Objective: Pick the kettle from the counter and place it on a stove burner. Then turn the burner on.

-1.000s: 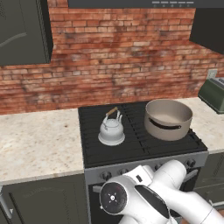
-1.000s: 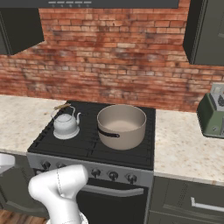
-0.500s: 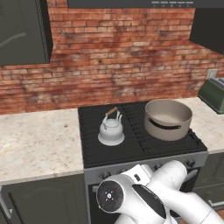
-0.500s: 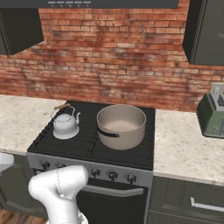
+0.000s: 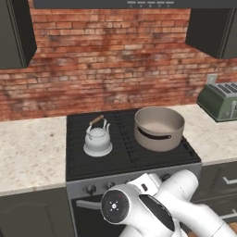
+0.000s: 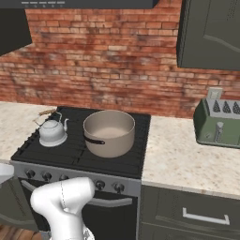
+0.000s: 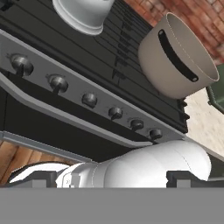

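- Left base view: the kettle [image 5: 97, 139] already stands on the stove burner [image 5: 95, 152] at the left of the black stove [image 5: 129, 157], left of centre in the frame, with the big pot [image 5: 159, 127] just to its right. The desk [image 5: 30, 152] at the left edge carries nothing of the task now. So the placing looks done, and the step in hand is, I judge, turning the burner on.
- Right base view: the kettle [image 6: 52, 132] sits at centre left on the grate, near the pot [image 6: 108, 131] but apart from it. A row of knobs [image 6: 47, 176] runs along the stove's front below it.
- Hand view: the kettle's base [image 7: 83, 14] shows at the top edge, and the knobs [image 7: 58, 83] slant across the middle. The fingers [image 7: 111, 179] stand wide apart, holding nothing, short of the knobs.
- Next move, as I judge it: bring the fingers up to the knob that serves the kettle's burner, close on it and twist. Which knob that is cannot be told from here.
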